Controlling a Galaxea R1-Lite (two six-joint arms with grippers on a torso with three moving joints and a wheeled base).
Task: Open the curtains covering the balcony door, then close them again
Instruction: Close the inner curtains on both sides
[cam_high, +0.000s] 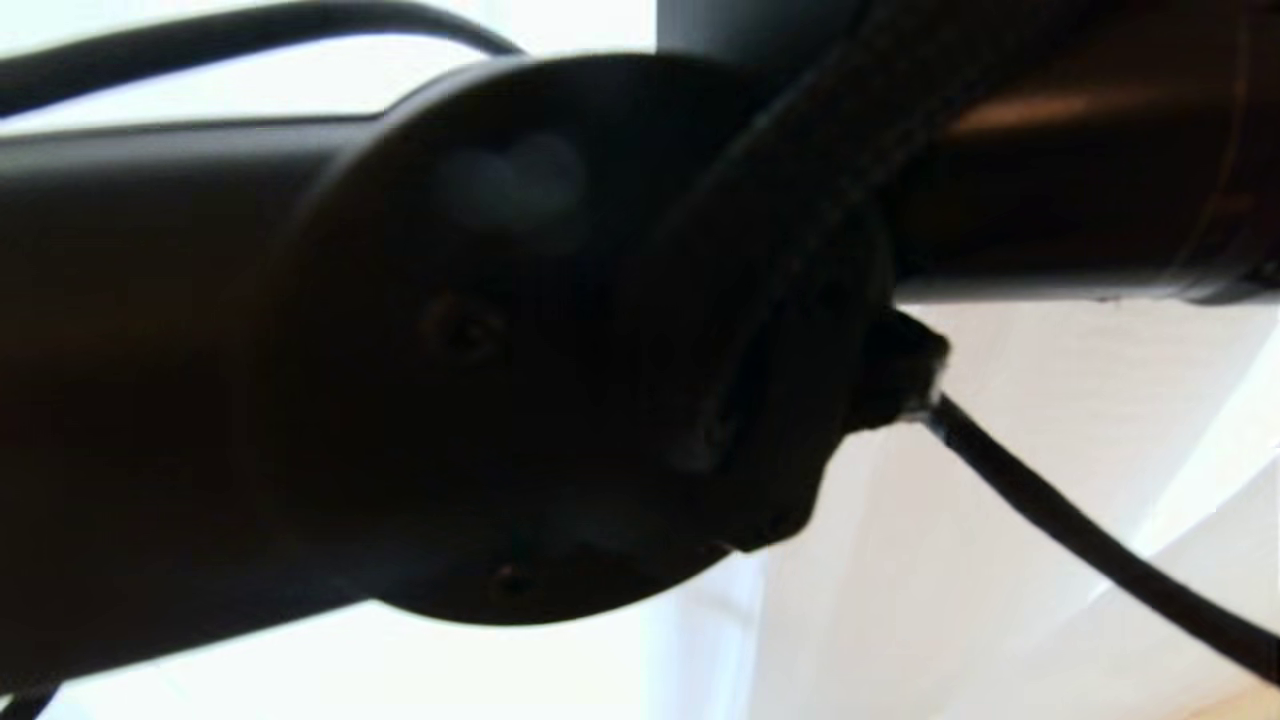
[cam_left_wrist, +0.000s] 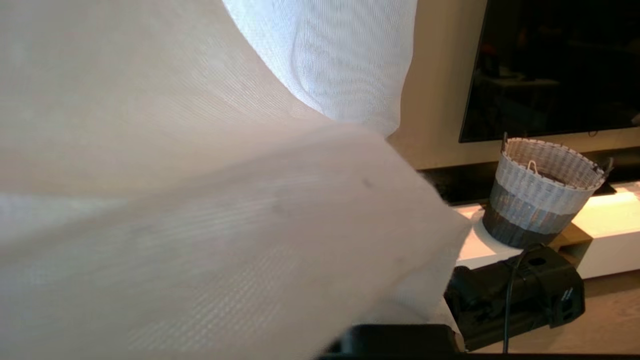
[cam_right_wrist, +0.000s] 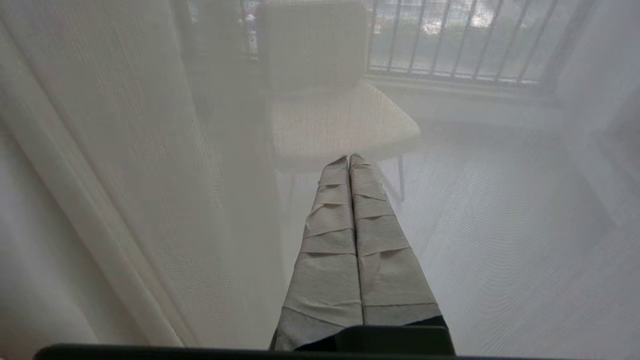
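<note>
The curtains (cam_left_wrist: 200, 210) are filling most of the left wrist view, the sheer white layer draping across the lens from the upper left down to the lower middle, so the left gripper is lying hidden beneath the fabric; its fingers are closed, and whether they are pinching the cloth cannot be made out. Past the fabric's edge, at the right of that frame, a woven basket (cam_left_wrist: 542, 192) is sitting on a low white shelf (cam_left_wrist: 607, 220) beneath a dark television screen (cam_left_wrist: 555, 65), and a black piece of the robot (cam_left_wrist: 520, 300) with a cable is showing at the lower right.

In the right wrist view the sheer layer is hanging in front of everything, with a thicker fold (cam_right_wrist: 85, 200) running down the left. The right gripper (cam_right_wrist: 349, 159) is pointing up the middle of the frame, its taped fingers (cam_right_wrist: 330, 260) pressed together and holding nothing. Through the veil a pale chair (cam_right_wrist: 340, 115) and railing bars (cam_right_wrist: 450, 45) are showing only dimly.

In the head view the robot's dark arm (cam_high: 450, 340) is blocking much of the frame, leaving bright areas at the upper left and bottom, and a broad area of pale cloth (cam_high: 1000, 520) at the lower right and a black cable (cam_high: 1100, 545) crossing it.
</note>
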